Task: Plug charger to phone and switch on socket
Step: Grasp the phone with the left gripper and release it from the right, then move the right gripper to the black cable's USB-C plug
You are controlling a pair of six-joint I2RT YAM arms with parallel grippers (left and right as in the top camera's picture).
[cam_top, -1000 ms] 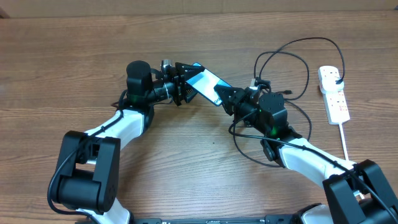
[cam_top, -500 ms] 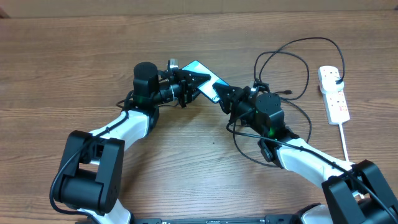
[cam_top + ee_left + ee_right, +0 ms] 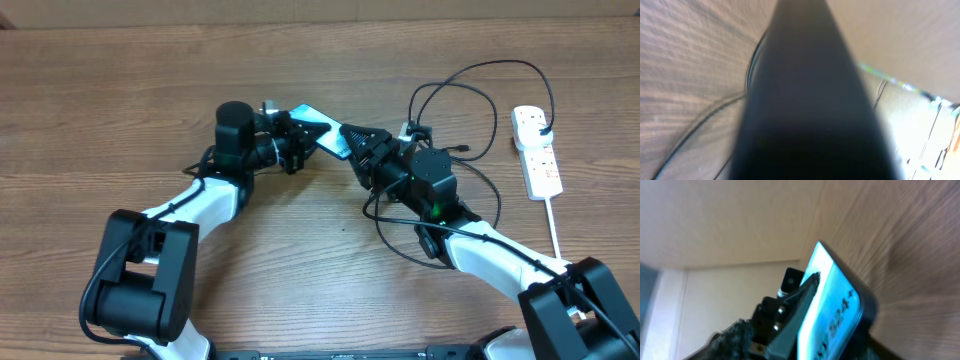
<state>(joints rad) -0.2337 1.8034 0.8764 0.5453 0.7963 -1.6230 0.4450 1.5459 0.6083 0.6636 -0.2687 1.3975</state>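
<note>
Wooden table (image 3: 100,100) carries everything, and its brown grain fills the overhead view. The phone (image 3: 318,131) is near the middle of the table, between the two arms, with its light blue screen facing up. The left gripper (image 3: 300,140) is closed on the phone's left end. In the right wrist view its grey fingers (image 3: 792,310) are clamped over the screen edge. The right gripper (image 3: 352,140) is right at the phone's other end, and its jaws are apart.

The black charger cable (image 3: 495,120) lies in loose loops behind the right arm. Its black plug (image 3: 543,127) sits in the white socket (image 3: 537,155), toward the right side of the table. A thick white cord (image 3: 554,225) runs from the socket to the near edge.
</note>
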